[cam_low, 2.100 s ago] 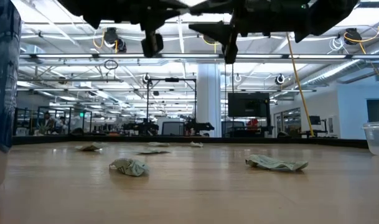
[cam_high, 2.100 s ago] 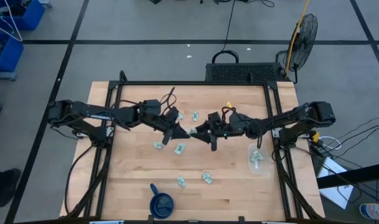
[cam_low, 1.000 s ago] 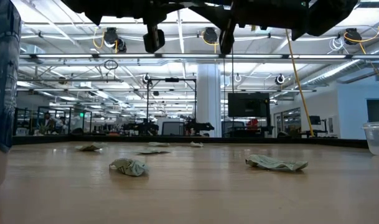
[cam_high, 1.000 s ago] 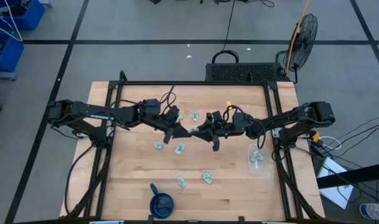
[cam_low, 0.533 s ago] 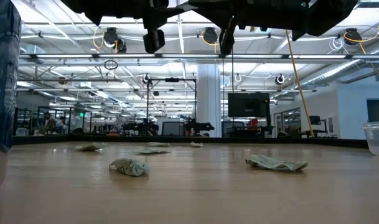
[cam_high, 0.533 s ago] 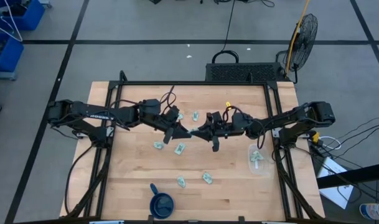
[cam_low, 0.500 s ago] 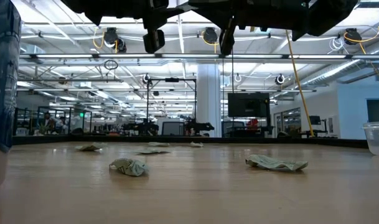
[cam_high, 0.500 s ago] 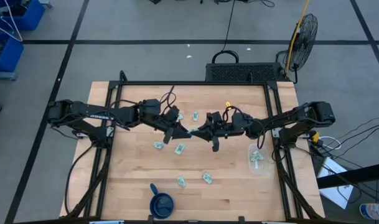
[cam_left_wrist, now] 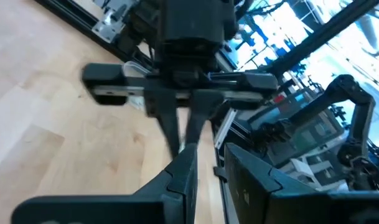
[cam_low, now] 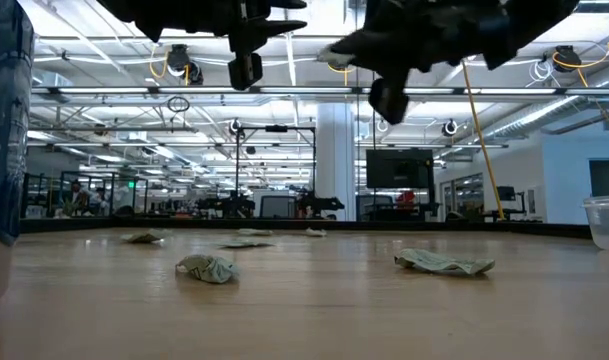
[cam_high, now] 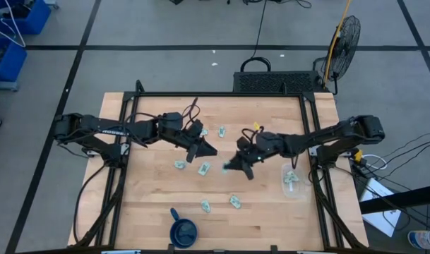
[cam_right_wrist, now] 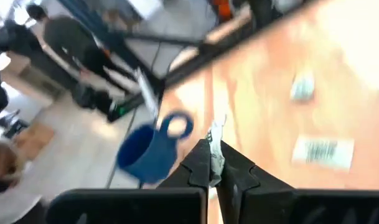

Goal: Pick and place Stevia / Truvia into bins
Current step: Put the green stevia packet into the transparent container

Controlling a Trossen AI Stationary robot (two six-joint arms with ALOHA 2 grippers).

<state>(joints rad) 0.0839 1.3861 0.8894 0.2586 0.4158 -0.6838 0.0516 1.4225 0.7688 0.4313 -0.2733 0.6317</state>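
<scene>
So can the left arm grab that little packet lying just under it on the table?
Probably yes. In the high view the left hand hangs above the wood with the sachet close beside it, and nothing lies between them. The right hand, shut on another sachet, is off to the side.

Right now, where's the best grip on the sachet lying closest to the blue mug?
Come straight down with the left gripper; the right gripper is shut on the held sachet. The near-mug sachet lies on bare table, slightly crumpled, so pinch across its short width at the raised middle, staying on the side away from the mug.
</scene>
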